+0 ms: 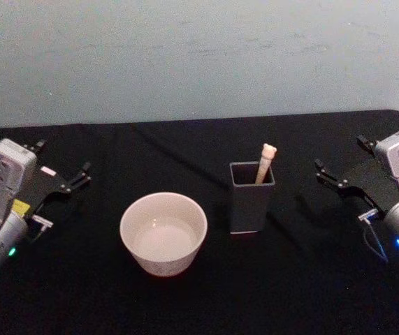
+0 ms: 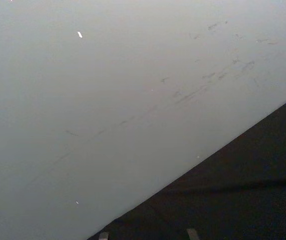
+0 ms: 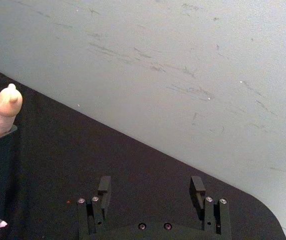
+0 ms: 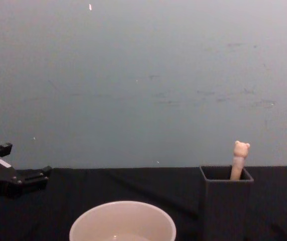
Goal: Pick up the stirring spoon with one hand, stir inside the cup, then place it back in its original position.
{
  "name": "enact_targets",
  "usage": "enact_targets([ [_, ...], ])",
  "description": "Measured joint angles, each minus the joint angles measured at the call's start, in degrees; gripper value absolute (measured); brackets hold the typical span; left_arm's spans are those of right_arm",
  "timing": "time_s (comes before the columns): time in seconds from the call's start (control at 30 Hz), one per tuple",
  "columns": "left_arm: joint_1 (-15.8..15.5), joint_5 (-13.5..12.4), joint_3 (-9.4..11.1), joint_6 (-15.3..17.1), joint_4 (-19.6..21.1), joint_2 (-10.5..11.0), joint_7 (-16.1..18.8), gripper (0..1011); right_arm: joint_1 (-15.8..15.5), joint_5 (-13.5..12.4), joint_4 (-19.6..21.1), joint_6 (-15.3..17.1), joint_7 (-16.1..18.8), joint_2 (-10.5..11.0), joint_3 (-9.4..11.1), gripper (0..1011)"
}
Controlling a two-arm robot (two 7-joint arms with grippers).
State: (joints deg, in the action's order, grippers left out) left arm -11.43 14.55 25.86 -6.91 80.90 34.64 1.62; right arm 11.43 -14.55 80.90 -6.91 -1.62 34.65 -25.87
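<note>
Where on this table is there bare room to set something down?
Bare patches lie between the left gripper and the cup, between the holder and the right gripper, and along the front of the table. Tightest is the gap between cup and holder.

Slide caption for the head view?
With left gripper and right gripper open at the table sides, the stirring spoon stands in the dark grey holder, cup on its left.

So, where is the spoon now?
In the head view, the spoon stands in the grey holder, just right of the cup, with its bear head poking out.
</note>
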Motion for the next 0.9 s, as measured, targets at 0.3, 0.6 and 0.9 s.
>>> enact_targets([
  [0.3, 0.0, 0.0, 0.0, 0.0, 0.0, 0.0, 0.0, 1001, 0.0, 0.0, 0.0, 0.0, 0.0, 0.0, 0.0, 1002],
  [0.6, 0.0, 0.0, 0.0, 0.0, 0.0, 0.0, 0.0, 1001, 0.0, 0.0, 0.0, 0.0, 0.0, 0.0, 0.0, 1002],
  [0.9, 0.0, 0.0, 0.0, 0.0, 0.0, 0.0, 0.0, 1001, 0.0, 0.0, 0.0, 0.0, 0.0, 0.0, 0.0, 1002],
])
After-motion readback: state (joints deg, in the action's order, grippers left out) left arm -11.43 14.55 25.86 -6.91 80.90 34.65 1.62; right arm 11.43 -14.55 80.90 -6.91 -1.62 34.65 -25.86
